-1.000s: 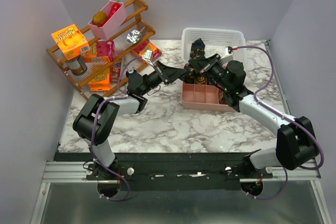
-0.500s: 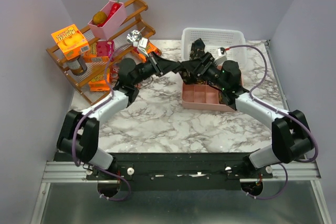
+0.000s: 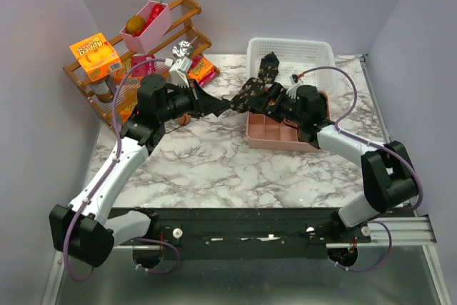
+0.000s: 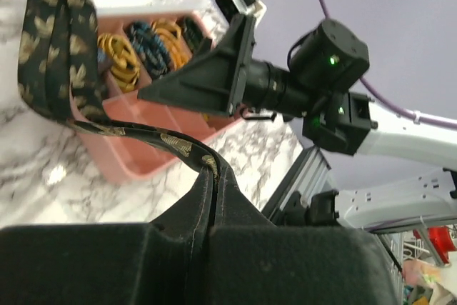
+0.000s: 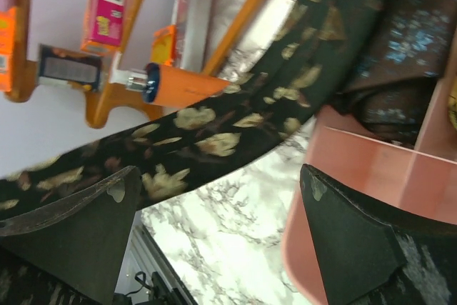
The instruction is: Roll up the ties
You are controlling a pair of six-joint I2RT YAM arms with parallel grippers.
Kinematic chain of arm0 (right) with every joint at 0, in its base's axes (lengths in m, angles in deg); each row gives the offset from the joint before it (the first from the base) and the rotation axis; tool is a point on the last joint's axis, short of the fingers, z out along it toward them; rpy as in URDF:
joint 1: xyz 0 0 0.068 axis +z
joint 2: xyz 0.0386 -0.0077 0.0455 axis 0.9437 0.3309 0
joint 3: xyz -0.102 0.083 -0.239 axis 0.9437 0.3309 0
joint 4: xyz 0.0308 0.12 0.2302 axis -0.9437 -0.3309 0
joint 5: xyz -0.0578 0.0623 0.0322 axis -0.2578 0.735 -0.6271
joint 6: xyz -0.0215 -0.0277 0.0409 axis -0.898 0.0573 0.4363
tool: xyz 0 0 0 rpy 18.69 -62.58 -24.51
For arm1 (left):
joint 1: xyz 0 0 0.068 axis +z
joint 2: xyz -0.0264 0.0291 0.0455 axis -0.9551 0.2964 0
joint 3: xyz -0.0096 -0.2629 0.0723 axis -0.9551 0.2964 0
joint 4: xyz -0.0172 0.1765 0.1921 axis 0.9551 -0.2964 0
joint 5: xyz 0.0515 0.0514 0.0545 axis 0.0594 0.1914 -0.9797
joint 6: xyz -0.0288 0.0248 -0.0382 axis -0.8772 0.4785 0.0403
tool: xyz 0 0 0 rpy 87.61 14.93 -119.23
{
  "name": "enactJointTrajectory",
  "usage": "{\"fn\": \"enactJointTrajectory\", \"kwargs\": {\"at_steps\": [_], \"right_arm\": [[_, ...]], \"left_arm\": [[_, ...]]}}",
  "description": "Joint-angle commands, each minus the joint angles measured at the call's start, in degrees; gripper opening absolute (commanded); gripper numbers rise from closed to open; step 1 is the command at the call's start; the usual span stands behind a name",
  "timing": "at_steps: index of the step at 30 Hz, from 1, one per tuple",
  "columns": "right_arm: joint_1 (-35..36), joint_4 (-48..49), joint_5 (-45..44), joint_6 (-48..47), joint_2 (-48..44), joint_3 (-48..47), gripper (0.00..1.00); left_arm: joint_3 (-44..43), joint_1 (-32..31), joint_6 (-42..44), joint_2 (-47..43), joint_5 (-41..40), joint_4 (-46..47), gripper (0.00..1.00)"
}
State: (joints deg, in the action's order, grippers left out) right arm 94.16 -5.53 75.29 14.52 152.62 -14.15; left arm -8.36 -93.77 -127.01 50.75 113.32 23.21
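Overhead, one stretched tie (image 3: 247,91), one pink tray (image 3: 278,143)

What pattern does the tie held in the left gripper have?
The tie is black with small gold-brown leaf-like motifs, clearest in the right wrist view.

our left gripper (image 4: 213,176) is pinched on the tie (image 4: 53,48); our right gripper (image 5: 219,176) gapes wide; both arms seemingly reach inward.

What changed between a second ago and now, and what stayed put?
The left gripper closed on the tie and drew back to the left, taking the tie's end with it. The right gripper opened and let the tie go. The rack, basket and pink tray did not move.
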Motion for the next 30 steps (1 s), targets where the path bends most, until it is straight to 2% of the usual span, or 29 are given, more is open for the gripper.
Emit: {"fn": "enactJointTrajectory", "kwargs": {"at_steps": [1, 5, 15, 21, 30], "right_arm": [[-0.7, -1.9, 3.1, -0.4, 3.7, -2.4, 0.99], [-0.7, -1.9, 4.3, 0.6, 4.8, -3.6, 0.98], [-1.8, -1.9, 4.7, 2.7, 2.2, -2.5, 0.98], [-2.7, -0.5, 5.2, 4.1, 1.4, -1.7, 0.98], [-3.0, 9.5, 7.3, 12.6, 5.4, -1.8, 0.97]], "left_arm": [[-1.9, 0.2, 6.7, -5.9, -2.5, -14.5, 0.0], [-6.5, 1.0, 7.9, -8.6, -5.0, -19.2, 0.0], [-19.8, 1.2, 8.4, -7.3, -2.7, -21.8, 0.0], [-26.2, 1.2, 12.9, -7.7, -7.4, -28.9, 0.0], [-30.6, 1.3, 14.8, -9.3, -8.5, -32.4, 0.0]]}}
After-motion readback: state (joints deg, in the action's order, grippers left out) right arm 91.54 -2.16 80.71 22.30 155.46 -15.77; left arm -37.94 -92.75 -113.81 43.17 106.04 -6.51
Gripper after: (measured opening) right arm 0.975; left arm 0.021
